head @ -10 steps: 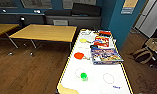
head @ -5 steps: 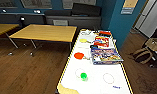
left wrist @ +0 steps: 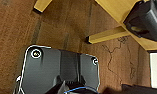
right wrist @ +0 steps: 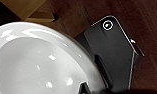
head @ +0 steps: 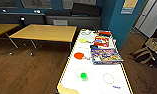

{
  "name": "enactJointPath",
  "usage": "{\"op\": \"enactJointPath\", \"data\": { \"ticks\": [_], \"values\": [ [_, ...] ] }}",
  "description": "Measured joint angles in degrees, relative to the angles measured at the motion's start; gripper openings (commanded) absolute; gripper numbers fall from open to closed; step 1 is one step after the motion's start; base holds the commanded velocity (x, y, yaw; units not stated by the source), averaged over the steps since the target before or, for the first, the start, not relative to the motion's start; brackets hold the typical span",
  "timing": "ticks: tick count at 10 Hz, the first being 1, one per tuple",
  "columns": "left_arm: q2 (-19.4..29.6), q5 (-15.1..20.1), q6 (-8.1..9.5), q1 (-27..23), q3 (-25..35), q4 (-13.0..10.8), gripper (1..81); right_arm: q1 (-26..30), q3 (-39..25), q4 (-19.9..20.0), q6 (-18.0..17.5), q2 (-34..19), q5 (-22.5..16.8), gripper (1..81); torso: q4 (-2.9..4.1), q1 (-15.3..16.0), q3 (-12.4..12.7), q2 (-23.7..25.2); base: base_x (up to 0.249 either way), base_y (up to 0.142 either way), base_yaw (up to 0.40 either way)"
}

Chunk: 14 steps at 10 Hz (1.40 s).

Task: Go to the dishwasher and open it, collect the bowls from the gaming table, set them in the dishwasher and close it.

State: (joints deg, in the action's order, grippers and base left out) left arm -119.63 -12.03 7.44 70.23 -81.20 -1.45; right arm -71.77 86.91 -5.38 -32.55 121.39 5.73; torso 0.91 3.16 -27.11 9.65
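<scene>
A: Where are the bowls?

B: A white one is at my right gripper, off the long white gaming bench (head: 99, 85) with the pale yellow edge. A small green object (head: 83, 75) is on its near half; a flat red-orange paddle (head: 79, 55) lies farther along, close to the bench's left edge and just beside a colourful game box (head: 106, 55).

A: Anything past that?

B: More boxes (head: 103, 41) and a yellow object (head: 83, 40), too blurred to name. The bench's near end is cut off.

A: And the claws?

B: I cannot tell whether either is open or closed. The right wrist view has a glossy white bowl (right wrist: 36, 62) close to the lens, partly cut off, and whether it is gripped is unclear. The left wrist view looks down on wooden floor (left wrist: 21, 27) and yellow bench legs (left wrist: 107, 36).
</scene>
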Motion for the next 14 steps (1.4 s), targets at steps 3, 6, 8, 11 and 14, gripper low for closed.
{"op": "enactJointPath", "data": {
  "ticks": [3,6,8,11,14],
  "values": [
    [5.2,0.2,4.6,-7.0,6.9,0.2,81.1,-2.4,7.5,-3.2,0.2,9.6,1.2,1.0,0.0,0.0,0.0,0.0,0.0,0.0,0.0],
    [6.6,5.0,10.69,-14.2,10.5,0.7,81.1,-4.4,11.6,-5.1,0.2,13.1,1.3,1.0,0.0,0.0,0.0,0.0,0.0,0.0,0.0],
    [7.0,9.5,14.17,-19.8,11.6,0.7,81.1,-4.4,12.5,-5.3,0.3,14.1,1.6,1.0,0.0,0.0,0.0,0.0,0.0,0.0,0.0],
    [7.1,17.2,22.05,-27.5,12.4,0.7,81.1,-4.1,14.8,-5.4,0.4,16.6,1.5,1.0,0.0,0.0,0.0,0.0,0.0,0.0,0.0],
    [7.1,24.8,31.89,-35.0,12.6,0.6,81.1,-3.6,15.3,-5.4,0.4,17.4,1.4,1.0,0.0,0.0,0.0,0.0,0.0,0.0,0.0]
  ]
}}
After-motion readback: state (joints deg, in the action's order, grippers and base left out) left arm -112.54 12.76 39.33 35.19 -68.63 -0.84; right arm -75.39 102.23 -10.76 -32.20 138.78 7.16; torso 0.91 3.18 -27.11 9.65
